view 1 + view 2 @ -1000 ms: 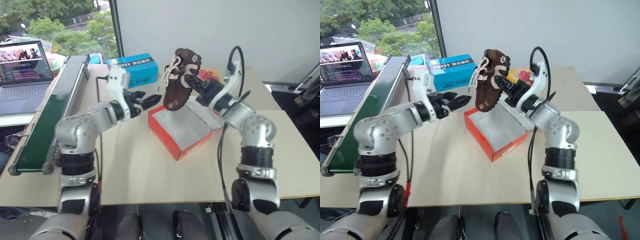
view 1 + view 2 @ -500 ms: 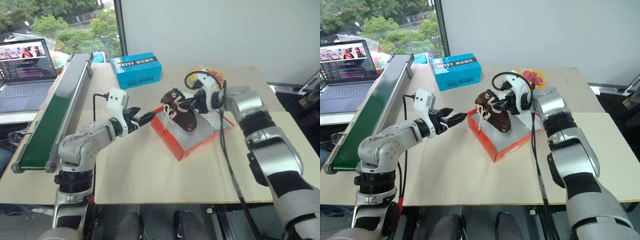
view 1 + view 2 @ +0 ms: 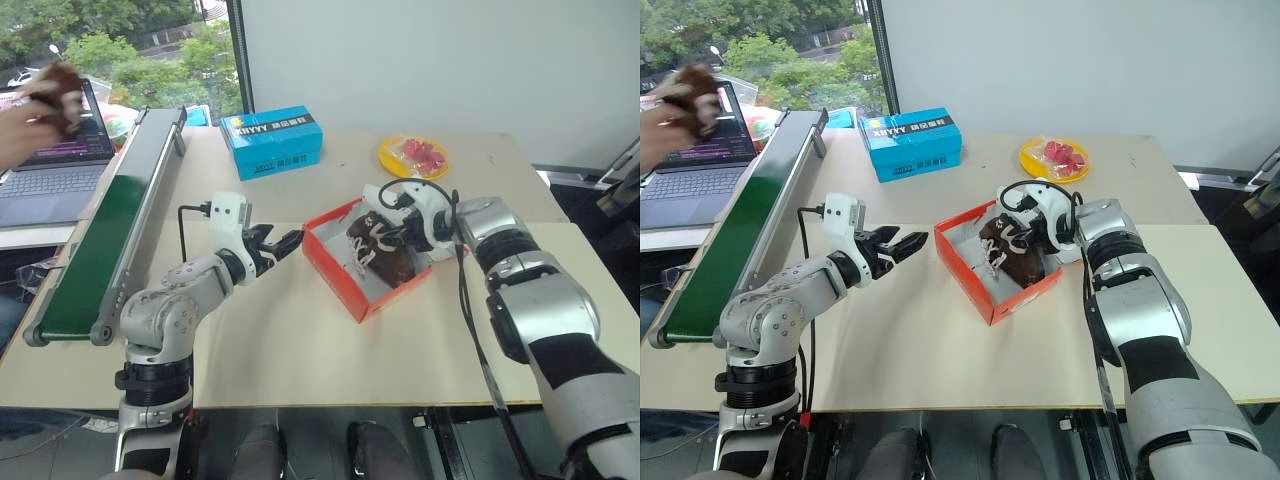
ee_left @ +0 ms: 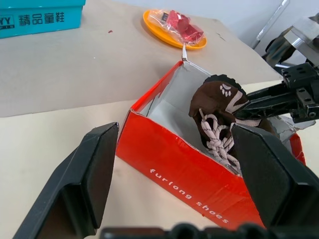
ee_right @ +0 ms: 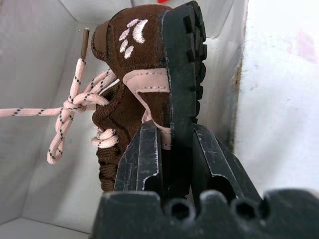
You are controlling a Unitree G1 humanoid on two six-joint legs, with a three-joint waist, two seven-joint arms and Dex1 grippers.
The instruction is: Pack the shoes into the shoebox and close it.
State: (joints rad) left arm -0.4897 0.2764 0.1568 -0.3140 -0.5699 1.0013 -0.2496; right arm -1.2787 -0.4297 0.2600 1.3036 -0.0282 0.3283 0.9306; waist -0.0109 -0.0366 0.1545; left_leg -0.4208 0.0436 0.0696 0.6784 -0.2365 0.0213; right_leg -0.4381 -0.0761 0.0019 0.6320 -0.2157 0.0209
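The red-orange shoebox (image 3: 340,283) stands open on the table, white inside. One dark brown shoe (image 3: 378,246) with white laces lies in it, and my right gripper (image 3: 408,228) is shut on its sole and heel (image 5: 175,84). My left gripper (image 3: 277,243) stands open just left of the box, with nothing between its fingers (image 4: 82,184) and the box's red front wall (image 4: 184,172) ahead of it. At the far left a person's hand holds a blurred dark brown thing that looks like the other shoe (image 3: 60,88).
A blue box with black lettering (image 3: 272,140) sits at the back of the table. At the back right lies a yellow plate of red things (image 3: 412,155). A green conveyor belt (image 3: 105,225) runs along the left edge, with a laptop (image 3: 45,160) beyond it.
My right gripper has brought the shoe down from above the box into it. The left gripper has sunk a little. A person's hand with a brown thing has come in at the far left.
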